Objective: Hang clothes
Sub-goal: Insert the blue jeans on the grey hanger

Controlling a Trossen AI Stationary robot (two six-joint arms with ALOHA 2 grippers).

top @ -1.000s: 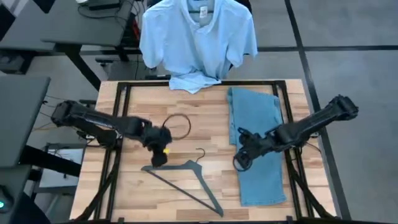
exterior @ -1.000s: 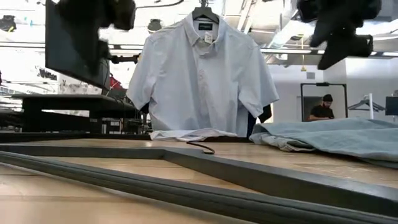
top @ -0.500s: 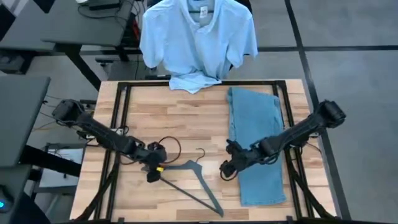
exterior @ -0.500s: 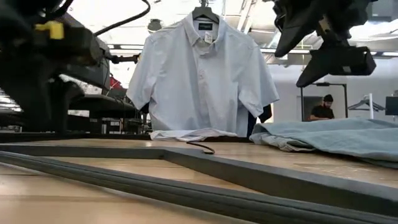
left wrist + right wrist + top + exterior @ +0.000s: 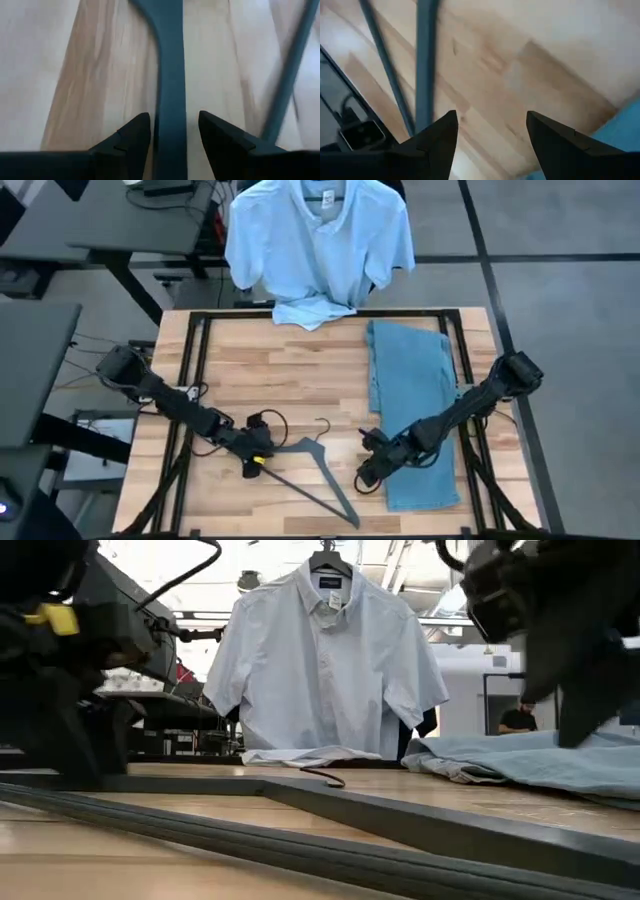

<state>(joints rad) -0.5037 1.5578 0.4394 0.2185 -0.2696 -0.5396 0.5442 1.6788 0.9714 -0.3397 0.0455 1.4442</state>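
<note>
Both lowered since a moment ago: left gripper [image 5: 170,135] spread astride the hanger [image 5: 300,465], right gripper [image 5: 490,132] spread beside jeans [image 5: 412,405]; next, closing on the bar.

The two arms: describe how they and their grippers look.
Both are dark, slender, jointed arms. The left gripper carries a small yellow marking and a black cable looping beside it. The right gripper is all dark. Each wrist view shows two dark, wedge-shaped fingers.
</note>
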